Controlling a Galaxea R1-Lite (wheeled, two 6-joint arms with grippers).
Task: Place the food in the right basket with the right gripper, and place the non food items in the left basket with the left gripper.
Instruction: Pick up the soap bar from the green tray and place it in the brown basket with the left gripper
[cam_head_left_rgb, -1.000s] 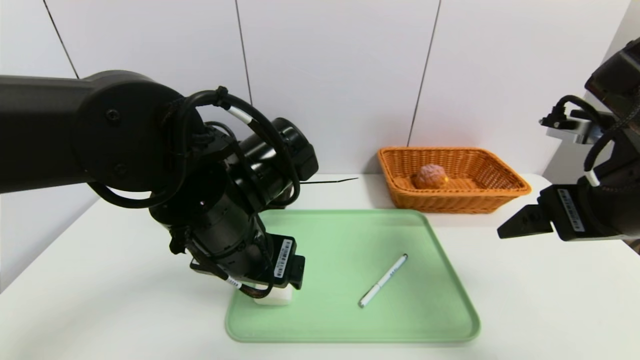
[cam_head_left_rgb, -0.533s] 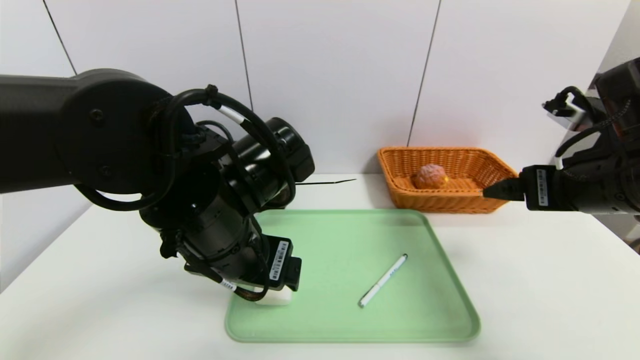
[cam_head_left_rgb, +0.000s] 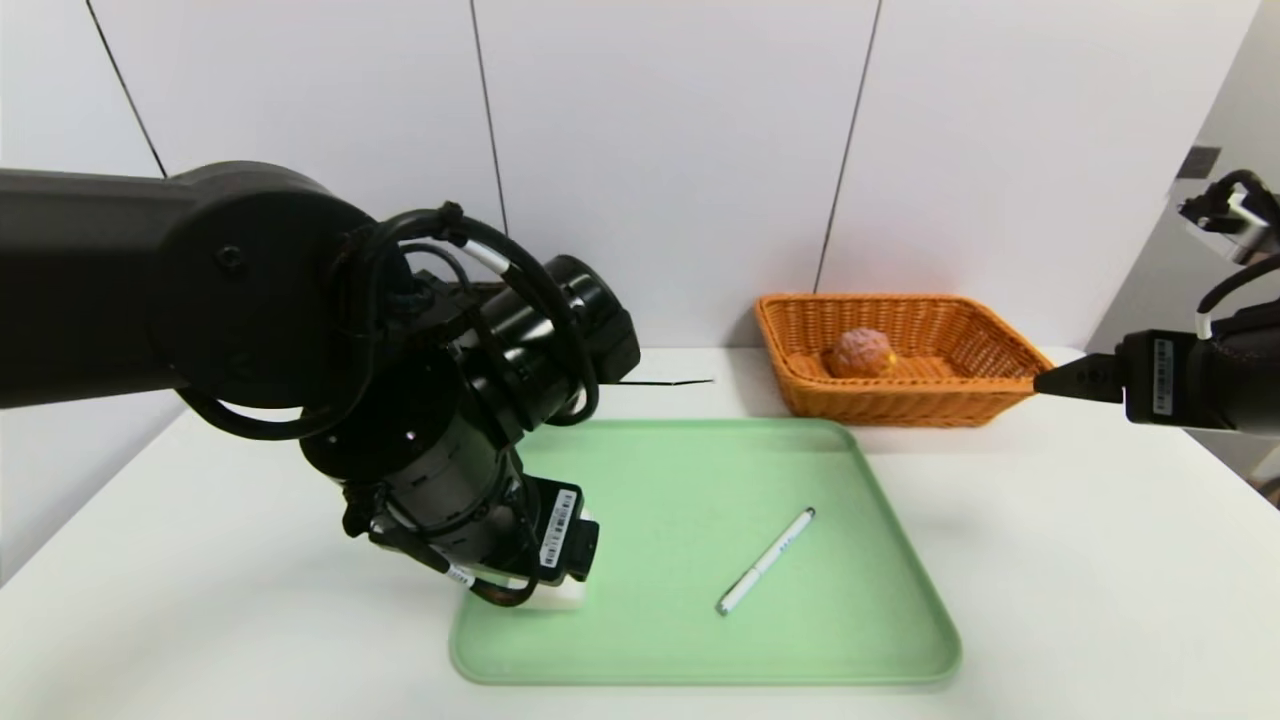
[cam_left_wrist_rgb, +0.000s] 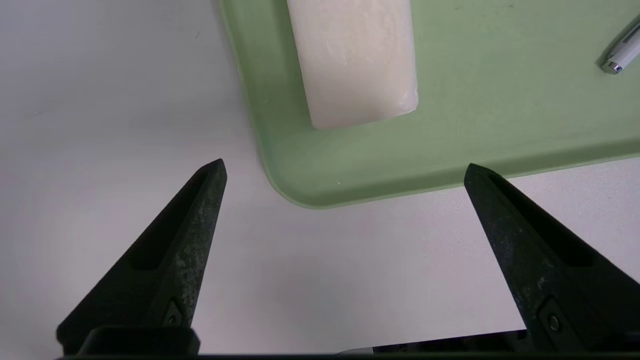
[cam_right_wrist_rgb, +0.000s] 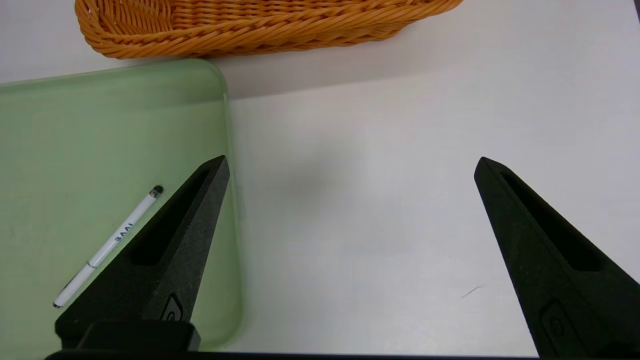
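Observation:
The bun (cam_head_left_rgb: 860, 353) lies inside the orange basket (cam_head_left_rgb: 1000, 345) at the back right. My right gripper (cam_head_left_rgb: 1058, 382) hovers open and empty just right of that basket, over bare table (cam_right_wrist_rgb: 352, 162). A white block (cam_left_wrist_rgb: 352, 60) rests in the near left corner of the green tray (cam_head_left_rgb: 700, 650). In the head view the block (cam_head_left_rgb: 560, 600) is mostly covered by my left arm (cam_head_left_rgb: 450, 480). My left gripper (cam_left_wrist_rgb: 345, 167) is open and empty, its tips above the table just off that tray corner. A white pen (cam_head_left_rgb: 766, 562) lies on the tray. The left basket is hidden behind the left arm.
The orange basket (cam_right_wrist_rgb: 240, 30) stands just behind the tray's far right corner (cam_right_wrist_rgb: 210, 75). A white wall closes the back of the table. The bulky left arm blocks the view of the table's back left.
The right gripper moved from beside the tray to the basket's rim, then drew back to the right. The left arm shifted slightly over the block.

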